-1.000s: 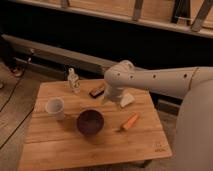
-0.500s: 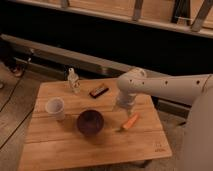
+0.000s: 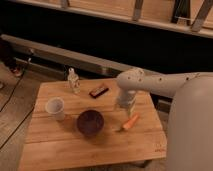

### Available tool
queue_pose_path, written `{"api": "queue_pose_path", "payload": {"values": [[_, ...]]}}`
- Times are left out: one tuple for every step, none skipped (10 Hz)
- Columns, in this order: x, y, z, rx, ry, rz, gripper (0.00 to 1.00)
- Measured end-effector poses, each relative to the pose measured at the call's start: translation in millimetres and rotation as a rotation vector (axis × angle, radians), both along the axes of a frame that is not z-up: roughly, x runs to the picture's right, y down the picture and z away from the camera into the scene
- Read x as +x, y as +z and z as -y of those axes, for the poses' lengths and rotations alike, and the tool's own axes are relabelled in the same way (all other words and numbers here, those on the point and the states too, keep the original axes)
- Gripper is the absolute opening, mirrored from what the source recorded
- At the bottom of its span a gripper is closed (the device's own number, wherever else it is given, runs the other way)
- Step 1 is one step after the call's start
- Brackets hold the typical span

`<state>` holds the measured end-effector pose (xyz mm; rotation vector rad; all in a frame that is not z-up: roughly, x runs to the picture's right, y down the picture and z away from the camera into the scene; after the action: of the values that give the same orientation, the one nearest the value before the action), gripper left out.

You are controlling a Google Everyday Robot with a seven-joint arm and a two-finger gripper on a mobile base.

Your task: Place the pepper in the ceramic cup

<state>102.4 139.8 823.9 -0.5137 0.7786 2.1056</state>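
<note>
Wooden worktop (image 3: 60, 145): gripper (image 3: 125, 106) just above pepper (image 3: 131, 122), jaws open, empty. Step 1, grasp, pending. Next: descend, close on pepper, carry past purple bowl (image 3: 90, 121) to ceramic cup (image 3: 55, 107).

cup (image 3: 55, 107) left of bowl (image 3: 90, 121), pepper (image 3: 130, 122) right; jaws seemingly above pepper

The arm (image 3: 161, 85) is swinging right, bringing the gripper (image 3: 125, 106) to just above the pepper (image 3: 131, 122).
</note>
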Motion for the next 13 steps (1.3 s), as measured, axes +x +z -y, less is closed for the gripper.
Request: {"api": "queue_pose_path", "payload": {"values": [[1.3, 3.9, -1.7, -0.005, 0.017, -0.002, 0.65], [4.5, 6.5, -4.9, -0.011, 0.036, -0.005, 0.65], [8.7, 7.1, -10.2, -0.021, 0.048, -0.005, 0.65], [12.8, 6.1, -13.9, -0.027, 0.054, -0.003, 0.65], [16.7, 4.5, -17.5, -0.034, 0.055, -0.005, 0.65], [21.6, 2.2, -23.0, -0.045, 0.055, -0.008, 0.65], [24.9, 0.9, -28.5, -0.054, 0.054, -0.009, 0.65], [27.2, 0.1, -33.8, -0.062, 0.055, -0.011, 0.65], [29.1, 0.4, -40.9, -0.072, 0.052, -0.012, 0.65], [30.3, 5.4, -46.6, -0.067, 0.046, -0.013, 0.65], [29.8, 9.2, -49.7, -0.064, 0.042, -0.013, 0.65], [27.3, 14.3, -51.9, -0.057, 0.035, -0.010, 0.65], [23.6, 20.3, -54.8, -0.051, 0.022, -0.004, 0.65]]}}
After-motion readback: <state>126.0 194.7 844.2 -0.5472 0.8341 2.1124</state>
